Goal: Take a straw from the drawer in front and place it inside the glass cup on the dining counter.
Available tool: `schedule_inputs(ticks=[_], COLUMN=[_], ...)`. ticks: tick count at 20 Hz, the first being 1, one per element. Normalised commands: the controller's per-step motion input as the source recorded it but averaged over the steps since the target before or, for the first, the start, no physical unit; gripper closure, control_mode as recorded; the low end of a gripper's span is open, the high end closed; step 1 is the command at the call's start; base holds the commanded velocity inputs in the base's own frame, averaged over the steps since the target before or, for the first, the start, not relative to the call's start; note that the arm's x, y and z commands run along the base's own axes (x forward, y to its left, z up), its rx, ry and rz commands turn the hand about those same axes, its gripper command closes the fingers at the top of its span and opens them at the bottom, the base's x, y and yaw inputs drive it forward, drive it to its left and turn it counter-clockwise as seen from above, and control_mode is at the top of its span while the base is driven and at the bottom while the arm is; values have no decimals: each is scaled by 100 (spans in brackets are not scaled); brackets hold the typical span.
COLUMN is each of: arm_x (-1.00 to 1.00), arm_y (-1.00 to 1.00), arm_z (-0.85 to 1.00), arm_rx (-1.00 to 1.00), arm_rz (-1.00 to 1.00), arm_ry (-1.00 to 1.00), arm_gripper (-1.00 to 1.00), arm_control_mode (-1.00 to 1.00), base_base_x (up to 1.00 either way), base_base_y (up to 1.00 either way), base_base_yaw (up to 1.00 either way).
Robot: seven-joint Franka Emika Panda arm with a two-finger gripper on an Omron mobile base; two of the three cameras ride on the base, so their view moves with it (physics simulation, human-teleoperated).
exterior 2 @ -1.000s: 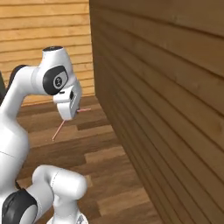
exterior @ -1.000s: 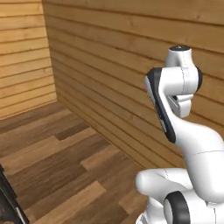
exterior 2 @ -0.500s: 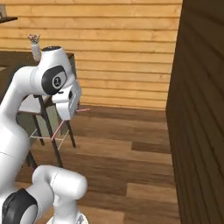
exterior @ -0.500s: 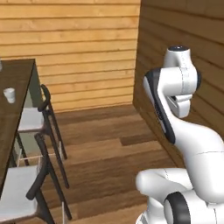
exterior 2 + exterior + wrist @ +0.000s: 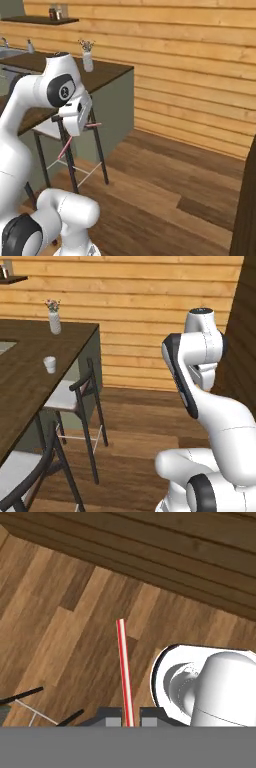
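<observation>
— One straw [image 5: 123,672], thin, red and smooth, is pinched between the two dark fingertips of the claw [image 5: 130,714]. In the hand view its long axis runs straight out from the claw over the plank floor [image 5: 65,627].

— And from the base?

— In the right base view the claw [image 5: 75,131] hangs under the white wrist, with the straw [image 5: 66,145] slanting down and to the left below it and a short red bit poking out on the other side. So the straw is in the air, not in any cup.

— Where's the glass cup?

— Take the dining table [image 5: 30,381] as the landmark: a long slab of dark brown planks, matte and grainy. The glass cup [image 5: 49,364] stands on it, upright, a small whitish translucent tumbler, slightly tapered, well in from the end of the table. A white flower vase [image 5: 55,322] sits further along toward the wall, apart from the cup. Dark-framed chairs [image 5: 80,401] with pale seats line the near side of the table.

— Which way from the claw?

— The cup lies off to the arm's left and forward, well apart from the claw. I'd judge the base must close in before the straw, tipped near upright, can drop into the cup's open mouth.
</observation>
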Motion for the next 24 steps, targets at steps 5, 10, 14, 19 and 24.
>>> schedule_inputs(ticks=[5,10,14,19,24], arm_x=[0,0,0,0,0], arm_y=[0,0,0,0,0], arm_z=[0,0,0,0,0], arm_rx=[0,0,0,0,0], arm_rz=[0,0,0,0,0], arm_ry=[0,0,0,0,0], arm_gripper=[100,100,100,100,100], arm_control_mode=[100,100,100,100,100], base_base_x=[57,56,45,32,7], base_base_y=[-74,-71,-70,-71,-83], base_base_yaw=[57,58,60,61,58])
